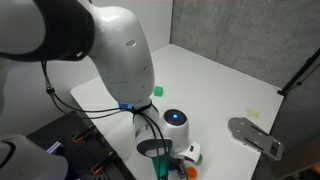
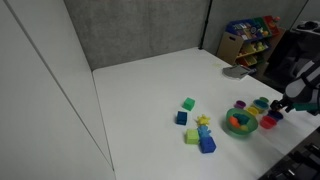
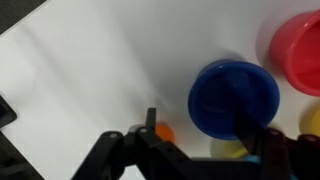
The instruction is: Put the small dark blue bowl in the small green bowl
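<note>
Ok so, reading the table left to right in an exterior view: loose blocks [image 2: 195, 125] in the middle, then the big green bowl [image 2: 238, 124] stuffed with coloured pieces. Next comes a little huddle of small bowls [image 2: 266, 112] just beside it, and the gripper [image 2: 291, 106] hangs over the right end of that huddle. It's tiny there, but I can still sort out the bowl colours, tbh.

The wrist view is where it's at. On the left is bare white table [image 3: 90, 60], then an orange thing [image 3: 164, 132] pokes out next to one dark finger [image 3: 150, 122]. Then comes the small dark blue bowl [image 3: 233, 95], sitting upright on the table, with the other finger reaching in over its near side. A red bowl [image 3: 300, 48] is just beside it at the right edge, with a bit of yellow [image 3: 313, 125] below that.

The gripper looks spread wide, with the bowl's left wall between the jaws and nothing clamped as far as I can see. So I'd call this the grasp step: lined up, not picked yet.

Next move, imo: drop a touch, pinch that wall, and lift straight up so it doesn't knock the red one. Then carry it over to the small green bowl. I can pick that one out in an exterior view, at the back of the huddle. There's a green patch [image 1: 160, 170] under the arm in the other exterior view, but it could just as well be the large bowl.
</note>
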